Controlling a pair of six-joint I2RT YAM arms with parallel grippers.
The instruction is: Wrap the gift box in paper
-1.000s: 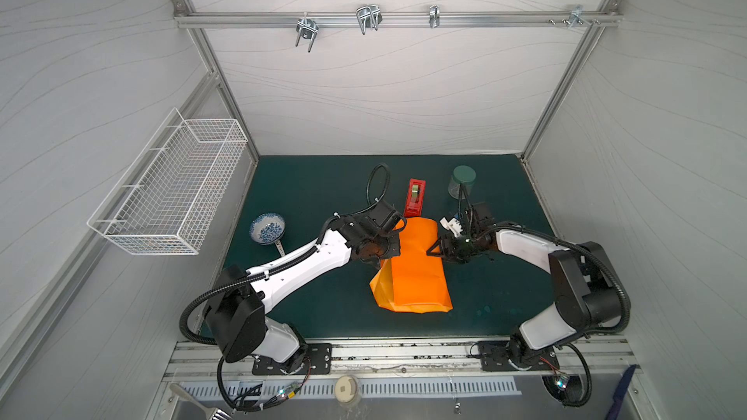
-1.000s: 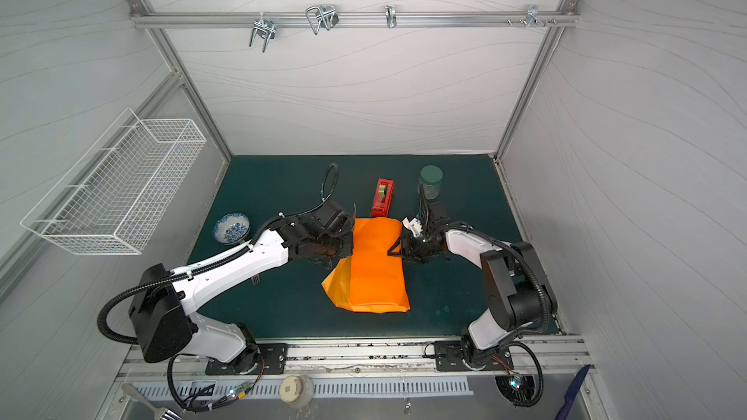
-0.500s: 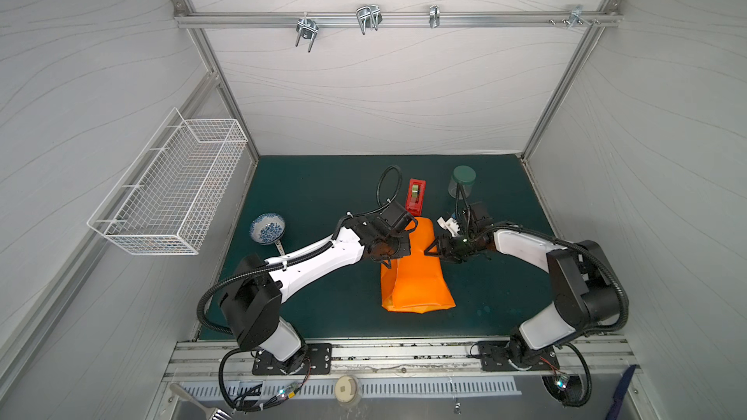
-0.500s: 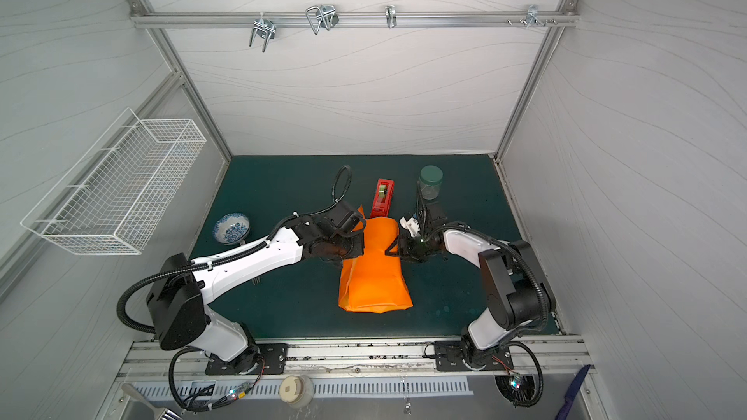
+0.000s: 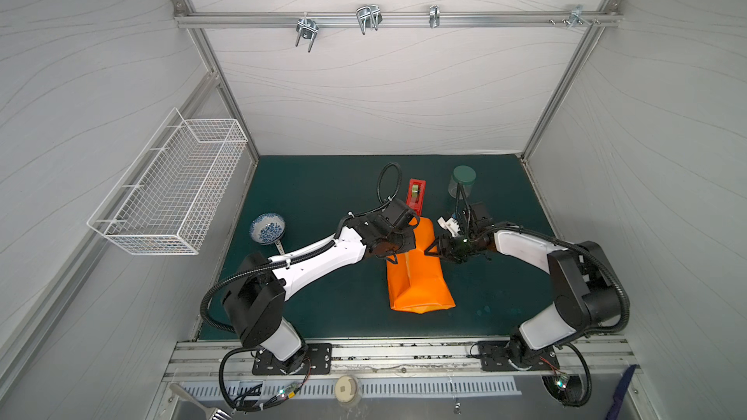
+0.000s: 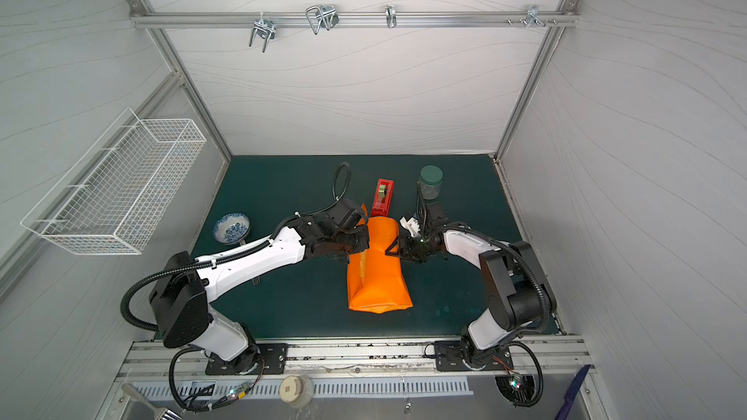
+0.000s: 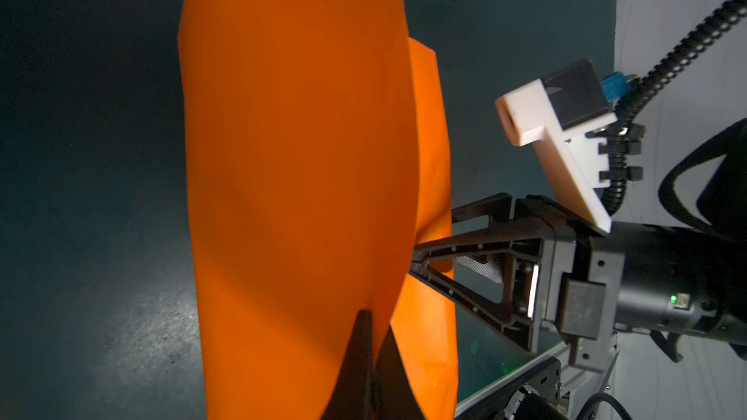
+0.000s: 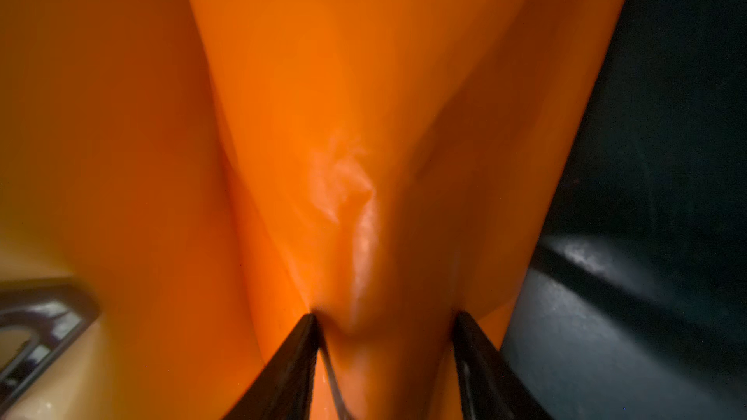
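On the dark green mat (image 5: 323, 195), about midway between the two arms, the paper (image 5: 420, 280) lies folded into a long orange bundle that runs from just beside the red tape dispenser (image 5: 416, 195) at its far end toward the front rail. The gift box does not show in any view, so I cannot tell where it sits; only orange surface is visible. The left gripper (image 7: 366, 317) reaches in from the bundle's left side near its far end. Its two black fingers are together, pinching the edge of a broad flap of the paper, and that flap stands up from the pinch and curves over the rest of the bundle. The right gripper (image 8: 384, 317) meets the bundle from the opposite side, at roughly the same far end. Its fingertips (image 8: 299, 341) stand partly apart with a creased, glossy hump of paper filling the gap, and both tips press into it. In both top views the near end of the bundle lies flat on the mat, free of either arm. A green-lidded jar (image 5: 463, 181) stands behind the right gripper, a blue-patterned bowl (image 5: 267, 228) sits well off to the left, and a white wire basket (image 5: 174, 191) hangs on the left wall.
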